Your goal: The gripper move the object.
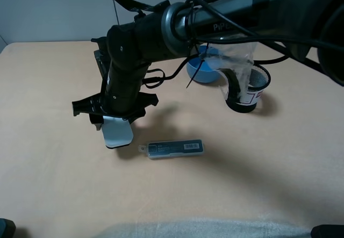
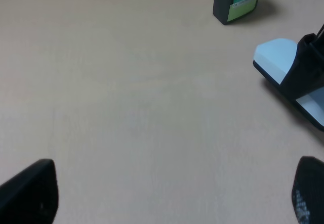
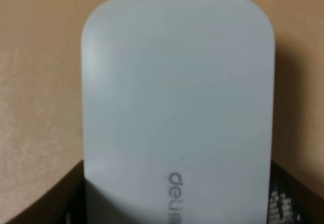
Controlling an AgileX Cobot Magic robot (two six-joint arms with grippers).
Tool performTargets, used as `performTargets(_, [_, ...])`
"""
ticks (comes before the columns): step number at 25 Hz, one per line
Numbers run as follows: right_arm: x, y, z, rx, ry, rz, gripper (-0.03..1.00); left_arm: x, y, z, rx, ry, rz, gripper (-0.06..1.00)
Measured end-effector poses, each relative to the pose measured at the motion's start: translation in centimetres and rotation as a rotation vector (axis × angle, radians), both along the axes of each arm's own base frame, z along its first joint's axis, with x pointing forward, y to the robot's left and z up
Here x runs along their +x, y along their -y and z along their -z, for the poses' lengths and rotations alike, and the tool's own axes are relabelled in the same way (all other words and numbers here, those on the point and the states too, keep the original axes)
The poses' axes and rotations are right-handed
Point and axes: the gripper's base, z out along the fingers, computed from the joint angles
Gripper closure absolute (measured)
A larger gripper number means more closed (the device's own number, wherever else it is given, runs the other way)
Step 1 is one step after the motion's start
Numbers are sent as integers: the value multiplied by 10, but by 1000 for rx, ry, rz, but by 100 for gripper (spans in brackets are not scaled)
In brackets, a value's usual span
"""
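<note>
The object, a flat white rounded-rectangle case [image 1: 118, 133], lies left of the table's middle. It fills the right wrist view [image 3: 177, 92], where grey "deli" lettering shows on it. My right gripper [image 1: 114, 121] reaches across from the right and its two black fingers [image 3: 71, 198] flank the case's far end, closed against its sides. The left wrist view shows the case's white corner and thin dark base edge [image 2: 273, 57] with a black finger over it. I cannot tell whether the case is off the table. My left gripper [image 2: 172, 193] is open and empty above bare table.
A slim dark grey barcode-labelled case [image 1: 176, 148] lies just right of the white case. A blue bowl [image 1: 203, 72] and a black mesh cup with a clear plastic bag [image 1: 247, 90] stand at the back right. A dark box with a green label [image 2: 237, 0] stands behind the right arm.
</note>
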Motion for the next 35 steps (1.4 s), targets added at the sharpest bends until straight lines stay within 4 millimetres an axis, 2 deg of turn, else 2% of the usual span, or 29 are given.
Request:
performTargets(13, [-1,3,21,-64,-45,49,51,0,0,0,0,0,0,2])
performTargets(22, [-1,3,21,-58,-55,58,51,0,0,0,0,0,0,2])
performTargets(23, [-2,3,21,-57,-60,61,48,0,0,0,0,0,0,2])
performTargets(25, [-2,2,21,-55,-68,65,36,0,0,0,0,0,0,2])
performTargets(27, [-2,3,21,-56,-69,65,30,0,0,0,0,0,0,2])
performTargets(35, [-4,4,21,-71,-84,60,27,0,0,0,0,0,0,2])
